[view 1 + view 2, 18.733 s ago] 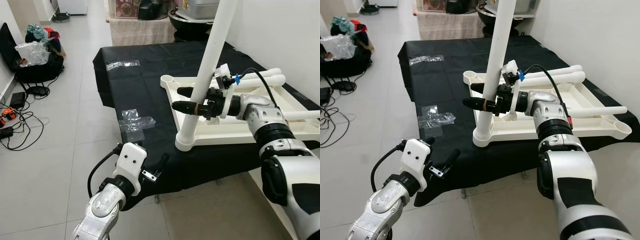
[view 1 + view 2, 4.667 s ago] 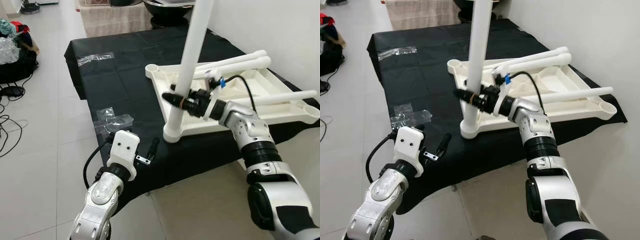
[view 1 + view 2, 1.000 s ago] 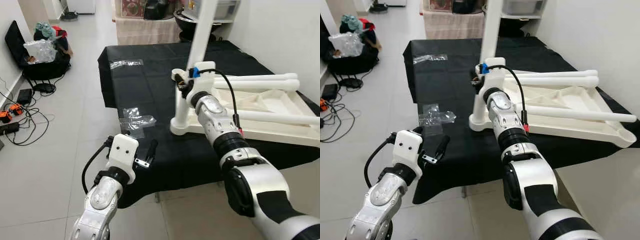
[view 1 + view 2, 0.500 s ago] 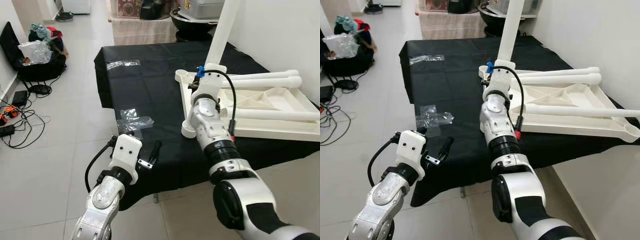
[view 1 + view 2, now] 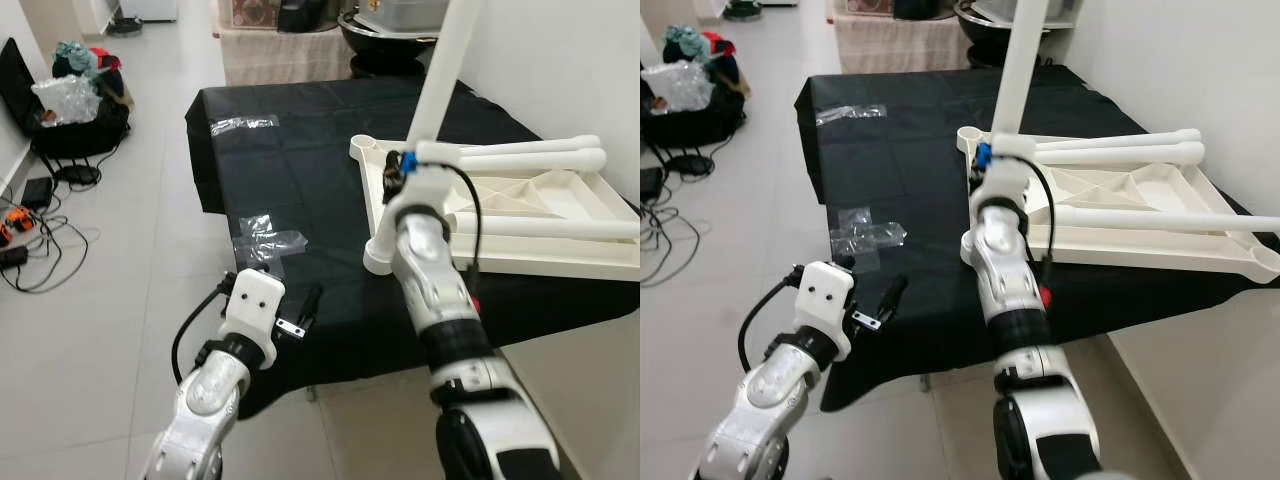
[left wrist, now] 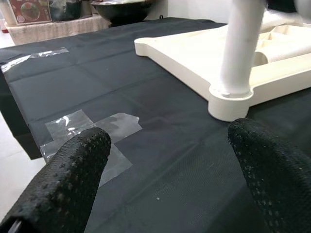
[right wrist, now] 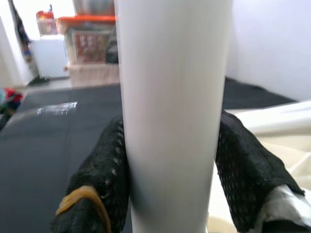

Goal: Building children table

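Currently the right gripper [image 7: 170,160] is clamped around the upright leg [image 5: 441,70], both black fingers [image 7: 104,170] pressed against the white tube with no gap, partway up the tube, well above the corner socket [image 5: 381,256] of the upside-down tabletop [image 5: 520,215]. Likely it holds there to steady or twist the leg home in that near-left corner; seating looks close to done but can't confirm. Tabletop lies underside up so the sockets face upward, which is why the leg stands vertical. More loose legs [image 5: 530,158] lie across the tabletop frame, ready for the other corners, so the build is early to midway. Left gripper [image 6: 165,160] hangs low off the near table edge, fingers spread wide, gripping nothing, pointed at the socket base; seems parked, not helping. Surface is a table draped in black cloth [image 5: 290,130], with bits of clear plastic wrap [image 5: 268,238] near the front left and another scrap [image 5: 243,125] further back. Room: pale tiled floor [image 5: 90,300], white wall on the right, bags and cables [image 5: 30,220] at the left wall, a dark pot [image 5: 385,25] on a shelf behind.
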Robot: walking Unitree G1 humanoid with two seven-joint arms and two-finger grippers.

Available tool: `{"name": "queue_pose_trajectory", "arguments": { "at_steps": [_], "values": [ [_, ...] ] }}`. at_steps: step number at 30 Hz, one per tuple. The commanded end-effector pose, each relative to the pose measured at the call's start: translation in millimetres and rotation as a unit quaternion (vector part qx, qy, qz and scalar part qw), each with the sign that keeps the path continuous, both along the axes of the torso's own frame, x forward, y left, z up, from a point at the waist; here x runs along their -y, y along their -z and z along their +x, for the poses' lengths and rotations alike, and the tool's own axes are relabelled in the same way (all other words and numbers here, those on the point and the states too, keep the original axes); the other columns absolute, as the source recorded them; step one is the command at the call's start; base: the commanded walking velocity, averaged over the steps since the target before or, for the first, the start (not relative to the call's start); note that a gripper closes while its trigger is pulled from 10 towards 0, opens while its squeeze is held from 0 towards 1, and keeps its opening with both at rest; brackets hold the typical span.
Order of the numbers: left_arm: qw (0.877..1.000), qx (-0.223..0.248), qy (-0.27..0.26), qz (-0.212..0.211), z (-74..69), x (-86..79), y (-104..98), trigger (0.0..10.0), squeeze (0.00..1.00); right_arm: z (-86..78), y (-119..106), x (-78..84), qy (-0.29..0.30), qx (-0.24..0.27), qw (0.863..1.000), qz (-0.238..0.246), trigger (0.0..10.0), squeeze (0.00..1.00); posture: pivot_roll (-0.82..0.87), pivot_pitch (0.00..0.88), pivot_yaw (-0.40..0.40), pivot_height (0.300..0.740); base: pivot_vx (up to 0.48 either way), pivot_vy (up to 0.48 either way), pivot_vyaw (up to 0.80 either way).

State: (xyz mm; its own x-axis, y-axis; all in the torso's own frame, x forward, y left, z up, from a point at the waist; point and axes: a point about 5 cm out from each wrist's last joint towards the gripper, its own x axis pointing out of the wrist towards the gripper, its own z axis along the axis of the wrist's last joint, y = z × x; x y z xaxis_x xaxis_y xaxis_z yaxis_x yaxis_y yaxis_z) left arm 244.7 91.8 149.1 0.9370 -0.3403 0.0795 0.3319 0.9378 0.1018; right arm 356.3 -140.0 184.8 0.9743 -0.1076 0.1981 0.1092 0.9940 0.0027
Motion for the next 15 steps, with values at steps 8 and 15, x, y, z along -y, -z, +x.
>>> {"name": "queue_pose_trajectory", "arguments": {
  "at_steps": [8,15],
  "values": [
    [1.000,-0.015,0.004,0.005,-1.1,1.1,10,10.0,0.00,-35.1,39,4.1,-0.064,-0.021,0.998,-0.018,10.0,0.00,0.00,0.000,-0.070,0.740,0.000,0.000,0.00],
    [0.999,-0.033,0.005,0.007,-2.8,-0.8,16,10.0,0.00,-60.6,58,4.4,-0.059,-0.050,0.997,-0.013,10.0,0.00,0.00,0.000,-0.057,0.740,0.000,0.000,0.00]
  ]
}}
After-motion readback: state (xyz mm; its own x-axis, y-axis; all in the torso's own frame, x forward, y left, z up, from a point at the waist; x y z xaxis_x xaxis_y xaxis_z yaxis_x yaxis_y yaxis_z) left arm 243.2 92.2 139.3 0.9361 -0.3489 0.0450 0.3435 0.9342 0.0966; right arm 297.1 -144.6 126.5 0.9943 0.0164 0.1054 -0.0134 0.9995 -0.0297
